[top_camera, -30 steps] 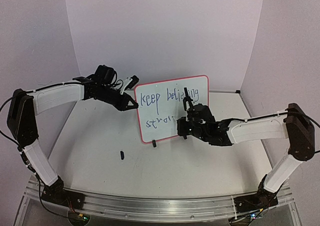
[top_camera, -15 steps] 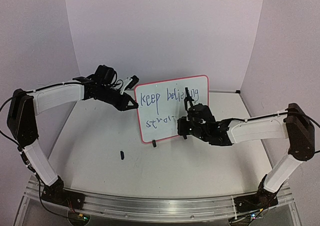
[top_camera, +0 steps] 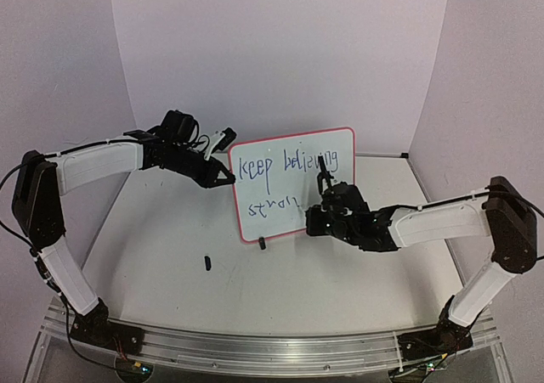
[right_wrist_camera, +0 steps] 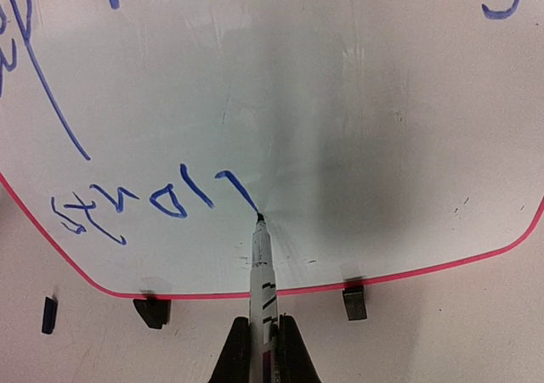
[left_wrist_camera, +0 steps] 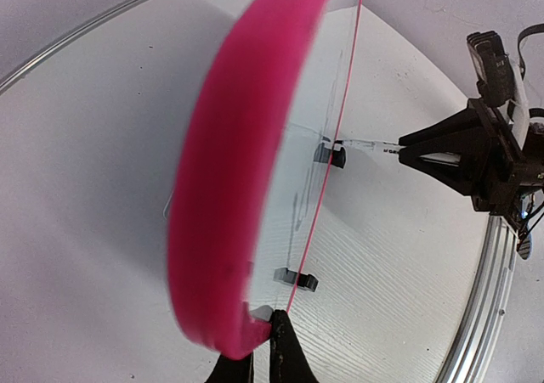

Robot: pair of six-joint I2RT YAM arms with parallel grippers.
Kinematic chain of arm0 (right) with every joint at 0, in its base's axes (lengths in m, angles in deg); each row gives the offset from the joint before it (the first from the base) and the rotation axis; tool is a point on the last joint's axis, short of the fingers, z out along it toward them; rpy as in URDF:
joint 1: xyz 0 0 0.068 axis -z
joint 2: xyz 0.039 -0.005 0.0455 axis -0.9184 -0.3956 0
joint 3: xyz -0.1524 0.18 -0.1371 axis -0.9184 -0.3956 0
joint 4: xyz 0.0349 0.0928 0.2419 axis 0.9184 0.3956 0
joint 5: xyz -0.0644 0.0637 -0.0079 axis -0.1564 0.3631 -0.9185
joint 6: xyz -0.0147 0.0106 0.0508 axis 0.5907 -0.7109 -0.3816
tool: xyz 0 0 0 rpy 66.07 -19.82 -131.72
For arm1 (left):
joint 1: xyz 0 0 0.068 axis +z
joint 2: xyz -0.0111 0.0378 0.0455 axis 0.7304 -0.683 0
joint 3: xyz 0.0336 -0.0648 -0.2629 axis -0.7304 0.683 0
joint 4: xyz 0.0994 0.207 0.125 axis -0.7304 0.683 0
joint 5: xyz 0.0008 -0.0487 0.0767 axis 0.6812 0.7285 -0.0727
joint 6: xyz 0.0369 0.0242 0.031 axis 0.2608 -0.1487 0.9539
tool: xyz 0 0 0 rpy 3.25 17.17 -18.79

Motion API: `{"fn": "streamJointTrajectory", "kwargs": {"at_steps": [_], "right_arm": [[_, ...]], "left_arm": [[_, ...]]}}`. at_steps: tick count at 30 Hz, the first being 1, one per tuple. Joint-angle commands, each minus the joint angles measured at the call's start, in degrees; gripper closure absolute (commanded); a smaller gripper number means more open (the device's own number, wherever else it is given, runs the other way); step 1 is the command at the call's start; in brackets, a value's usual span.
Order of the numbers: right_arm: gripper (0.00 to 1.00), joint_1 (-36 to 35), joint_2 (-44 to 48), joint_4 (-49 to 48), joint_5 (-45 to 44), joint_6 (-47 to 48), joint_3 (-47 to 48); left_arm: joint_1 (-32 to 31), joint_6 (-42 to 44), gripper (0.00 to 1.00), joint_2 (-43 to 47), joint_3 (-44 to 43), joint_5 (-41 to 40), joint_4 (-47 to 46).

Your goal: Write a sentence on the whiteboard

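So: right gripper (right_wrist_camera: pixel 264 336) clamped marker (right_wrist_camera: pixel 261 264), tip touched board (right_wrist_camera: pixel 365 120) just ahead, at sentence (right_wrist_camera: pixel 170 198) lower line. Board edge sat pinched in left gripper (left_wrist_camera: pixel 259 353). Risk: hard push could tip board; marker slip would skew letters.

- The whiteboard (top_camera: pixel 293 183) stood upright across the middle of the top view and walled off the back of the table (top_camera: pixel 153 230).
- My left gripper (top_camera: pixel 226 177) was clamped on the board's left edge and blocked that side.
- My right gripper (top_camera: pixel 326 203), pinching the marker (right_wrist_camera: pixel 261 260) against the board face, filled the room before the lower right corner.
- Open table lay at lower centre between my arms, apart from a small black piece (top_camera: pixel 206 262) at lower left.
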State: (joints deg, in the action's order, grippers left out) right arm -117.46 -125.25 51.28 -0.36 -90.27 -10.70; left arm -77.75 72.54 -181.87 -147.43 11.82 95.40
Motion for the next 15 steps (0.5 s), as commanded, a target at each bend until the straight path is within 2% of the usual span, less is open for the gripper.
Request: {"fn": "streamJointTrajectory", "kwargs": {"at_steps": [1,3,9,15], "right_arm": [[1.00,0.8,5.2,-1.8,-0.3,-0.1,-1.0],[1.00,1.8,5.9,-3.7,2.0,-0.4,-2.2],[1.00,7.1,7.4,-15.9,17.3,-1.2,-8.4],[1.00,12.0,8.3,-22.6,28.8,-2.0,-13.1]], "left_arm": [[-1.2,2.6,1.00,-3.2,1.4,-3.7,8.7],[-1.2,2.6,1.00,-3.2,1.4,-3.7,8.7],[-1.2,2.6,1.00,-3.3,1.5,-3.8,8.7],[-1.2,2.5,1.00,-3.3,1.5,-3.9,8.8]]}}
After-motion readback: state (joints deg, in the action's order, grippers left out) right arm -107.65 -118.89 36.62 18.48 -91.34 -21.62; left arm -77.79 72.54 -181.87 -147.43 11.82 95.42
